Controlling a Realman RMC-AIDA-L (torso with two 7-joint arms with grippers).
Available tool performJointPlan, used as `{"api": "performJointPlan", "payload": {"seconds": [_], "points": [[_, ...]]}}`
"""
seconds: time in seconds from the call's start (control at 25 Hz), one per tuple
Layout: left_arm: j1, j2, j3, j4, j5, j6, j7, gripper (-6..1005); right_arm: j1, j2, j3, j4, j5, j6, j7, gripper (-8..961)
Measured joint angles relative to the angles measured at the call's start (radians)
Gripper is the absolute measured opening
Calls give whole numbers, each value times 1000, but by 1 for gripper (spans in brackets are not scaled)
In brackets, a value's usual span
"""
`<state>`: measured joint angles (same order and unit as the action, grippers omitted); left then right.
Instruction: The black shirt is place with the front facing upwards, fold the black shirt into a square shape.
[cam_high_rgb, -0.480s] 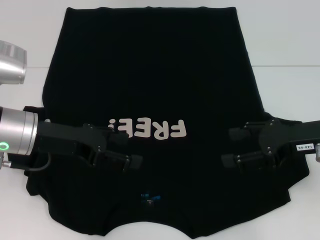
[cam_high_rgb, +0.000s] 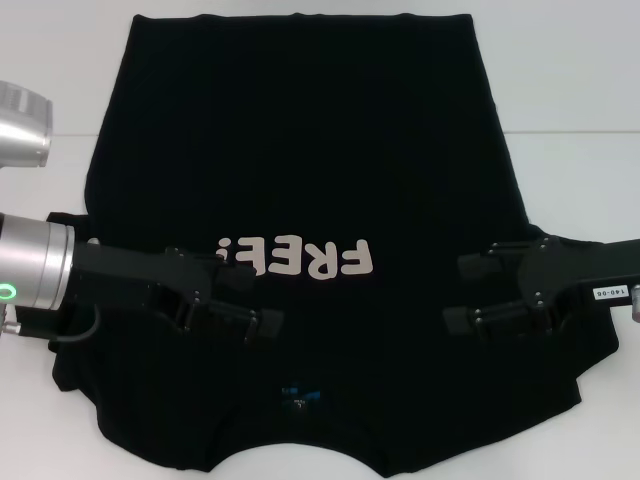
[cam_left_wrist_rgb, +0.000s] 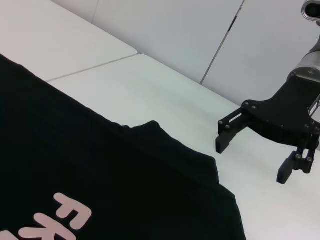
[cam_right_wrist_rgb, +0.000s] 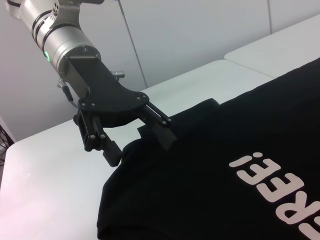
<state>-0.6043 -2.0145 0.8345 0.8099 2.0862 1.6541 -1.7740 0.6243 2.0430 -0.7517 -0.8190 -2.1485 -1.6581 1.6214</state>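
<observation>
- Head view: I see the large black soft cloth T-shirt (cam_high_rgb: 300, 180) spread flat over the middle of the white table (cam_high_rgb: 580, 90). Its hem lies toward the far edge and its collar toward the near edge. The pale "FREE!" print (cam_high_rgb: 297, 258) faces up, and a small blue neck label (cam_high_rgb: 298, 396) shows close to the near edge.
- Head view: my black left gripper (cam_high_rgb: 248, 302) reaches in from the left edge over the shirt, just beside the print, and its fingers are spread apart with nothing between them. My black right gripper (cam_high_rgb: 466, 292) reaches in from the right edge over the shirt's other side, likewise spread and empty. I cannot tell from here whether either one touches the cloth.
- Left wrist view: I see the shirt's sleeve edge on the white table, part of the print, and the right gripper (cam_left_wrist_rgb: 252, 157) farther off above the shirt, fingers parted and holding nothing.
- Right wrist view: I see the left gripper (cam_right_wrist_rgb: 141, 146) over the shirt's sleeve, by the table's left edge, its fingers apart and both fingertips well above the cloth.
</observation>
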Motion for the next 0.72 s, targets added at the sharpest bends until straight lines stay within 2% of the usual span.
{"api": "performJointPlan", "payload": {"seconds": [0.12,0.24,0.36,0.4,0.56,0.72], "points": [[0,1,-7,0,-2,0,-8,928,1,-2,6,0,3,0,12,915],[-2,11,-57,0,-4,-21,-85,927,13,-7,53,0,5,19,102,915],[-4,35,-115,0,-2,-32,-196,926,37,-39,79,3,5,35,272,915],[4,53,-156,1,-2,-24,-264,926,46,-53,80,6,5,35,330,915],[33,70,-241,9,-2,-7,-377,924,74,-97,95,11,8,49,539,915],[73,78,-327,9,1,-17,-467,922,92,-118,113,13,14,76,610,915]]}}
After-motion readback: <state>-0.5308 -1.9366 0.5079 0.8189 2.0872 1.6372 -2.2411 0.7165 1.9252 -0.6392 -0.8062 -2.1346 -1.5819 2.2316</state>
